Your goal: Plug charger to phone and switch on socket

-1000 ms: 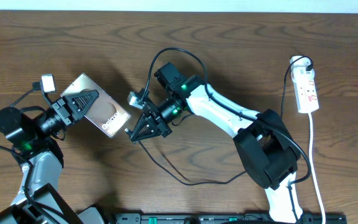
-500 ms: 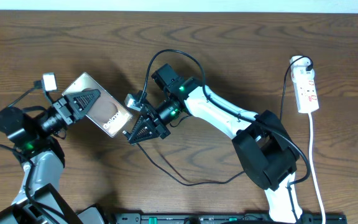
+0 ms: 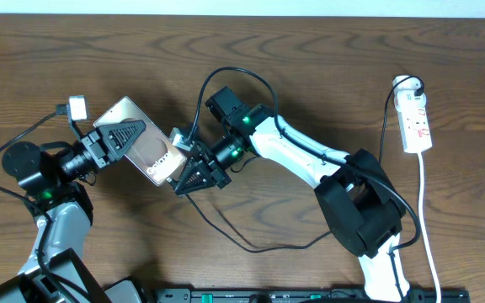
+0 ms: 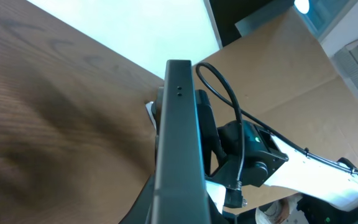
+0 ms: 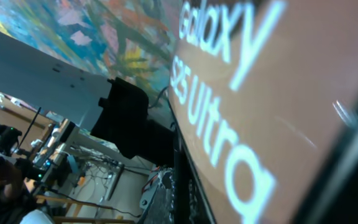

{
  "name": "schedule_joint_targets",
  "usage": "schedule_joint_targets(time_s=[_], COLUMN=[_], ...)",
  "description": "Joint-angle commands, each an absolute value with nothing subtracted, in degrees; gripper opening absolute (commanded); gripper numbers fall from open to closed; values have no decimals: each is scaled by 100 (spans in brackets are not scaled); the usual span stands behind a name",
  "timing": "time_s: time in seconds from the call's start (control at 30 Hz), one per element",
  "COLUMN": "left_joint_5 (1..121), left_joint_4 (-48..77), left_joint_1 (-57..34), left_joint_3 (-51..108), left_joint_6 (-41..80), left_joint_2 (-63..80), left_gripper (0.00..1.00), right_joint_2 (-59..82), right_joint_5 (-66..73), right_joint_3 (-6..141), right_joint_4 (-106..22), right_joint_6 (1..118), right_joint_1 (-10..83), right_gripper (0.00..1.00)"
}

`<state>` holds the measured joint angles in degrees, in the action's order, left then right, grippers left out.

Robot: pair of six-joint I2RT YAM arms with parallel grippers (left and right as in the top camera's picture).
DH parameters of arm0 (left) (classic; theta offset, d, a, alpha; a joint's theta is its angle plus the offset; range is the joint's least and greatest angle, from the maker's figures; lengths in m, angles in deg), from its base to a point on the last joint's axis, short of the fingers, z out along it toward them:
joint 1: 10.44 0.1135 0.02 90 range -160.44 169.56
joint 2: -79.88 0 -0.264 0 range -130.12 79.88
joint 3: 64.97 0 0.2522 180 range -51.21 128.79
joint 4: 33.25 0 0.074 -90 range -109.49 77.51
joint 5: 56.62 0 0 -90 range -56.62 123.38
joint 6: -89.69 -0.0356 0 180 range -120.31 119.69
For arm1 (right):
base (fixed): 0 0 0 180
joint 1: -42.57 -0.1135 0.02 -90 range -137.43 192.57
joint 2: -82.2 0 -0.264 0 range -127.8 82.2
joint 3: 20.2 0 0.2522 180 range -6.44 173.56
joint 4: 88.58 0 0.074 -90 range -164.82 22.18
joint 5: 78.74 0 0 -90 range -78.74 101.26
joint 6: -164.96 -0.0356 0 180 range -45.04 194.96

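room inventory, as seen standing by the table (image 3: 74,50):

item 1: the phone (image 3: 151,151). pinkish-bronze screen facing up, lying on a diagonal at centre-left of the table. its labelled end (white lettering (image 5: 229,106), which fills the right wrist view at very close range) points toward the right arm. in the left wrist view it shows edge-on as a dark slab (image 4: 179,155).

item 2: left gripper (image 3: 129,133). fingers clamped across the phone, one black ribbed finger (image 3: 123,135) lying over the screen. a firm grasp.

item 3: right gripper (image 3: 183,182). fingers clenched together, their tips just beside the phone's labelled end, touching or nearly so (i cannot tell which from here).

item 4: the charger (image 3: 251,247). thin black cable that runs out from under the right gripper's fingers, so it looks pinched there near its free end. it loops down across the wood and passes under the right arm. the plug tip is hidden, so i cannot tell whether it sits in the phone.

item 5: the socket (image 3: 417,122). white strip at the far right edge, well apart from both grippers, small red marks on its face. switch position too small to read.

item 6: white cord (image 3: 428,219). it trails from the socket toward the near edge of the table.
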<state>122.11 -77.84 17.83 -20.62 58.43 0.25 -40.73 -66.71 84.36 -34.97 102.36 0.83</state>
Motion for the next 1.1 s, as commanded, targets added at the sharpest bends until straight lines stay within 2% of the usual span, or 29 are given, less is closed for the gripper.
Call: schedule_joint_targets(time_s=[0.0,1.07], left_joint_5=[12342,12344], left_joint_4=[-7928,-7939], left_joint_1=[1750,1748], left_joint_3=[-1997,-1997], left_joint_6=[5885,5609], left_joint_2=[57,57], left_gripper=[7,7], right_joint_2=[-4130,-4130], right_joint_5=[-6669,-6671], right_joint_3=[8467,8467], right_joint_4=[-3383,-3416], right_joint_6=[10330,10334], right_joint_1=[151,278], right_gripper=[1,1])
